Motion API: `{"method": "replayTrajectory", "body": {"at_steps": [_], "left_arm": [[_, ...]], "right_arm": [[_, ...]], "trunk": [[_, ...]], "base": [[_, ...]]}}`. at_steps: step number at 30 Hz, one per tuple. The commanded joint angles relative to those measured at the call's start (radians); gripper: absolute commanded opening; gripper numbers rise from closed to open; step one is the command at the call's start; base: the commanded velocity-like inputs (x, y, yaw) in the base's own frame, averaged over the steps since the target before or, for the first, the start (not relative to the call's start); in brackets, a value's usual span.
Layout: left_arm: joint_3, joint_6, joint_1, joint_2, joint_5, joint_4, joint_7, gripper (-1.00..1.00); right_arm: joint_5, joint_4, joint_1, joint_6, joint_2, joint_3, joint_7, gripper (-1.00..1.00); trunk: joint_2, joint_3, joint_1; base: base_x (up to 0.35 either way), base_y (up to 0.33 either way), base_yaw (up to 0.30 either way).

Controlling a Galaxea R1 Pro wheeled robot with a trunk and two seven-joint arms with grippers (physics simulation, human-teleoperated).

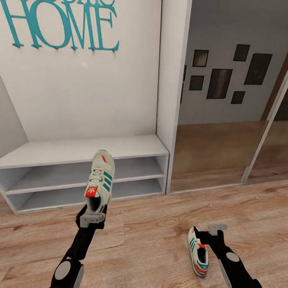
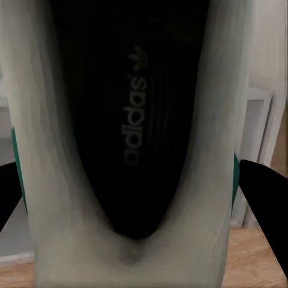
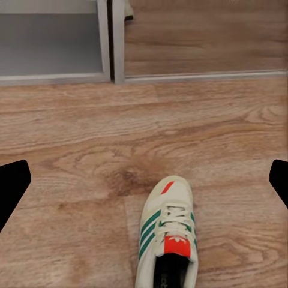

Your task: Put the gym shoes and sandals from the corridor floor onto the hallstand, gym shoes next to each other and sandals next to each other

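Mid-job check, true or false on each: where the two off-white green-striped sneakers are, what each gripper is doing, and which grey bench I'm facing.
1. The left gripper holds an off-white green-striped sneaker by its heel. True.
2. The second sneaker sits on a shelf. False: it lies on the wood-plank floor.
3. The right gripper grips that second sneaker. False: it is open, beside the shoe.
4. The grey two-slot bench ahead has teal "HOME" letters above it. True.
5. Brown sandals rest on the bench top. False: nothing rests on it.
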Motion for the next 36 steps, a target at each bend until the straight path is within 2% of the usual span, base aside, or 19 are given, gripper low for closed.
{"method": "replayTrajectory", "body": {"at_steps": [1, 9, 27, 36], "left_arm": [[-0.002, -0.001, 0.002, -0.001, -0.006, -0.006, -0.006, -1.0], [-0.067, 0.006, 0.021, 0.004, -0.006, -0.026, -0.011, -1.0], [-0.065, 0.012, 0.022, 0.009, -0.005, -0.03, -0.008, -1.0], [-0.066, 0.014, 0.022, 0.009, -0.005, -0.03, -0.008, -1.0]], "right_arm": [[0.01, 0.0, -0.001, -0.005, 0.001, -0.006, 0.007, 1.0], [0.007, -0.002, -0.001, -0.005, 0.001, -0.008, 0.007, 1.0], [0.006, -0.001, -0.001, -0.005, 0.001, -0.009, 0.006, 1.0], [0.006, -0.002, -0.001, -0.005, 0.001, -0.011, 0.006, 1.0]], "trunk": [[0.0, -0.001, 0.0], [0.0, -0.001, 0.0], [-0.126, -0.082, 0.069], [-0.128, -0.131, 0.073]], "base": [[0.0, 0.0, 0.0], [0.0, 0.0, 0.0], [0.0, 0.0, 0.0], [0.0, 0.0, 0.0]]}}
